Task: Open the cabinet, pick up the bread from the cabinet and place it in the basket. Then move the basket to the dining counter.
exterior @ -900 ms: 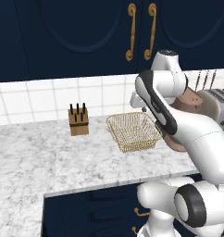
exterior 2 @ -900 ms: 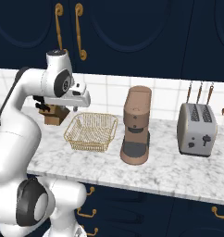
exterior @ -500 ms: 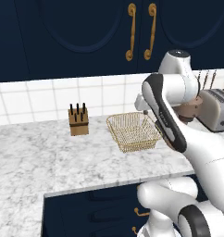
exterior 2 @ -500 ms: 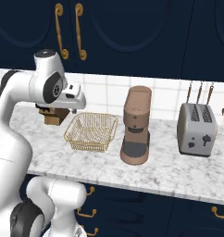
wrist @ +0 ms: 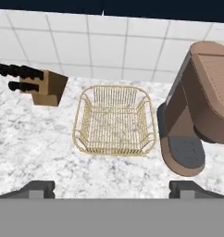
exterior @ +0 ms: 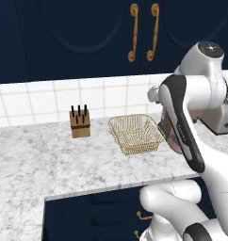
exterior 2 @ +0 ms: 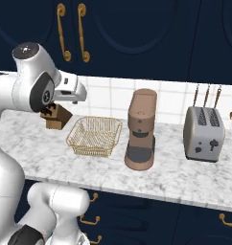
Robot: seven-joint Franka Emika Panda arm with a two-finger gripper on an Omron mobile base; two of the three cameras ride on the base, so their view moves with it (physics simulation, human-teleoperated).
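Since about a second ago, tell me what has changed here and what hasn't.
The arm has swung its upper joints up and over to the right in the left base view. The gripper now hangs open and empty above the basket. The basket, knife block, coffee machine and shut cabinet stayed put.

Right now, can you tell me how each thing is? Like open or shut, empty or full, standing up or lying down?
cabinet: both doors shut.
basket: upright on the counter, empty, no bread in it.
gripper: open, holding nothing, above the basket.
knife block: standing, knives in their slots.
coffee machine: upright, nothing on its tray.
toaster: upright, slots look empty.
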